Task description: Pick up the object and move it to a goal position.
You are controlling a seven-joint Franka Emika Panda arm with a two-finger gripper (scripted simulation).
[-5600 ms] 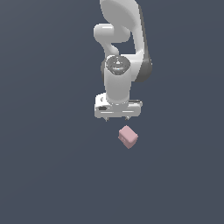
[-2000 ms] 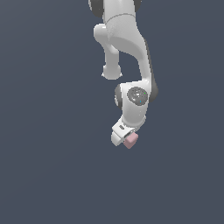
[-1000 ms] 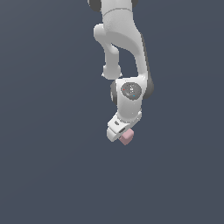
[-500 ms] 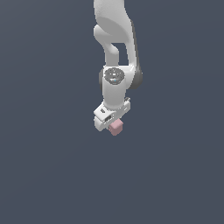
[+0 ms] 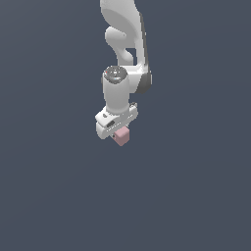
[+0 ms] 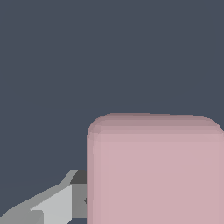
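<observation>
- Nowhere does any writing, brand mark or label show: the small pale pink cube (image 6: 155,170) has plain matte faces, and the white arm casing carries no lettering that can be read.
- Closest to the wrist camera, the cube fills much of that view, its edges softly rounded; one grey and white finger (image 6: 57,205) of the pincer lies flat against the cube's side, touching it.
- The second finger is hidden in the wrist view, so only one point of contact can be seen there.
- From the exterior view, the white robot gripper (image 5: 119,131) is drawn in narrow, its jaws closed down to about the cube's width, and the pink cube (image 5: 121,136) sits clamped between them.
- The cube juts out just below the pincer's white cross-body, toward the exterior view's right end of it, and is narrower than that body.
- The cube looks slightly turned, one corner edge facing the exterior camera.
- Above the pincer stands the white cylindrical wrist segment (image 5: 116,93) with a grey round cap, and behind and above it the white arm links (image 5: 125,29) with a dark joint band rise out of the picture.
- Farthest back lies a plain dark slate-blue ground (image 5: 49,196) all round the pincer, without any seam or marking; whether the cube is clear of it cannot be told.
</observation>
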